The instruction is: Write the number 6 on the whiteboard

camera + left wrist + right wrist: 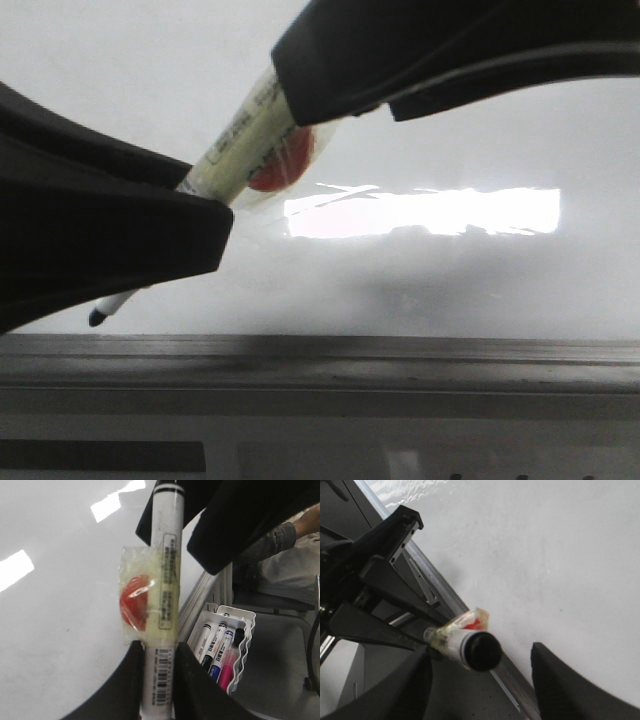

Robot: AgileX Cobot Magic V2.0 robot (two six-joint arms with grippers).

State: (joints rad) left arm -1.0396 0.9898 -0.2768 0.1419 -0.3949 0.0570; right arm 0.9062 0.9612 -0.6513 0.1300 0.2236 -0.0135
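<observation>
From where I stand, the left tool comes in low on the left, clenched on a marker. In the left wrist view its fingers pinch the barrel near the barcode end. The marker slants up to the right, its dark tip poking out below the left tool, down near the frame; I cannot tell whether the tip touches the whiteboard. A yellowish tape wrap with a red patch sits around the barrel's middle.

Further right, the right tool is over the marker's capped end, its fingers spread either side without gripping it.

The whiteboard fills the background behind both tools, with a bright reflection across it. No drawn 6 is visible on it.

In the left wrist view, a tray of spare markers sits beside the whiteboard.
</observation>
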